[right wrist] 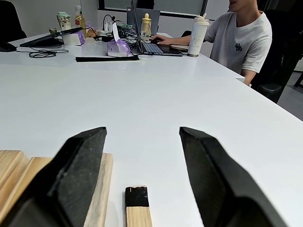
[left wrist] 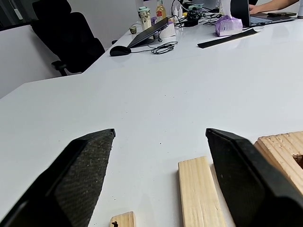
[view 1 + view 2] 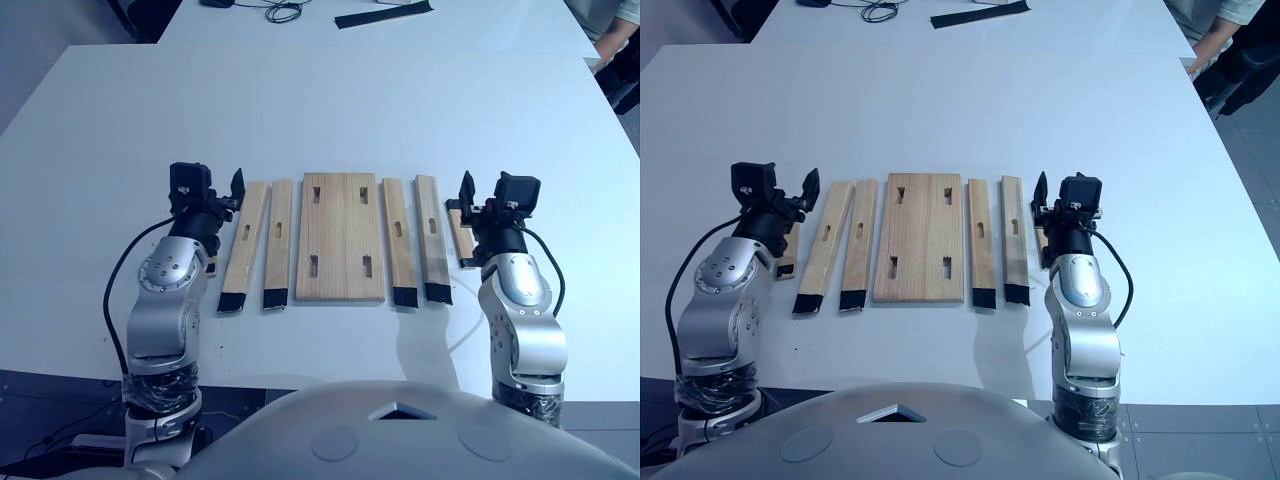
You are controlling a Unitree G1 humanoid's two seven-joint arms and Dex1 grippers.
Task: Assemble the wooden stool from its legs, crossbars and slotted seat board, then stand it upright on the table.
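The left gripper (image 2: 160, 139) is hanging low over the table. Its two black fingers (image 2: 80, 175) with the grainy pads are standing partly apart and are holding nothing. The right gripper (image 1: 143, 135) is waiting in the same way on the other side, partly open and empty.

A short bar of pale wood with a black tip (image 1: 138, 208) is lying just under the right gripper, and a similar short pale bar (image 2: 123, 220) is lying under the left one. Between the arms four long, flat planks of light wood are lying side by side: the outer left plank (image 3: 245, 245), the inner left plank (image 3: 278, 243), the inner right plank (image 3: 399, 243) and the outer right plank (image 3: 431, 238). Each is showing one slot and a black near end. In the middle the wide rectangular seat board of grained pale wood (image 3: 340, 235) is lying flat, showing four small slots. Everything is resting on the smooth white table (image 3: 330, 100).

Nothing is joined, so I think the work is only beginning with a first pick. The pieces are thin and the table looks slippery. A gripper should therefore be coming down straight and closing across the narrow width, on bare wood near the middle, so that the piece is not tipping.
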